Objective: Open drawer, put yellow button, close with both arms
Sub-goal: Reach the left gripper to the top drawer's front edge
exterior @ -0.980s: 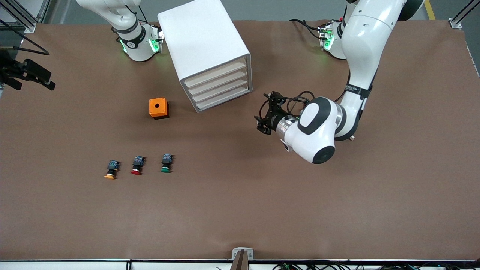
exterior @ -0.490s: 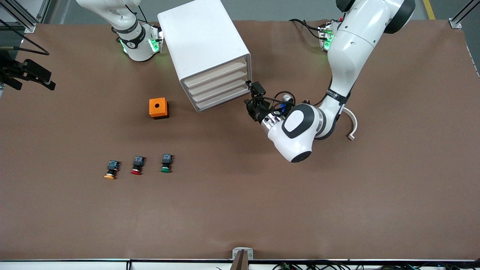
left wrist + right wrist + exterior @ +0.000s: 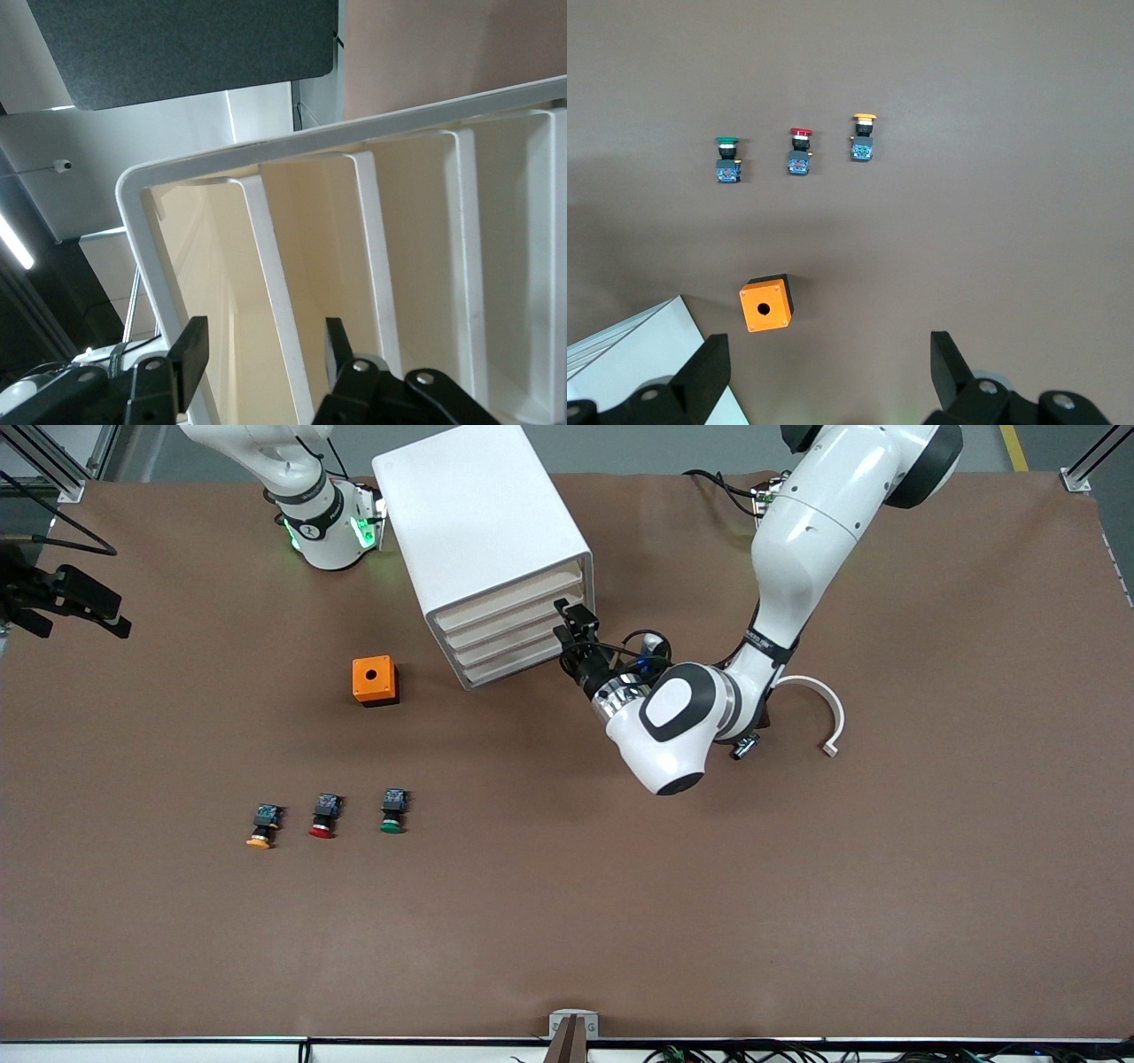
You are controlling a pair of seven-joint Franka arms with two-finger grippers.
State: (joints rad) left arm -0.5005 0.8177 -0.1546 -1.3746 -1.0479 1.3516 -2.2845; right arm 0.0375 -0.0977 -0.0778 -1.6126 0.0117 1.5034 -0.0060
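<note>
The white cabinet (image 3: 469,505) stands near the robots' bases, and its uppermost drawer (image 3: 514,593) is shut. My left gripper (image 3: 561,622) is open at the drawer fronts, at the cabinet's corner toward the left arm's end. In the left wrist view the gripper (image 3: 263,345) straddles the white lip under the uppermost drawer (image 3: 226,292). The yellow button (image 3: 260,831) lies on the table much nearer the front camera; it also shows in the right wrist view (image 3: 863,133). My right gripper (image 3: 828,354) is open, empty and high over the table.
A red-capped button (image 3: 322,819) and a green-capped button (image 3: 392,815) lie in a row beside the yellow one. An orange box (image 3: 375,680) with a round hole sits between the buttons and the cabinet. A white curved piece (image 3: 834,701) lies beside the left arm.
My left arm has swung from over the table toward the cabinet, bringing its open gripper up to the drawer fronts. The right arm and the buttons have not moved.
</note>
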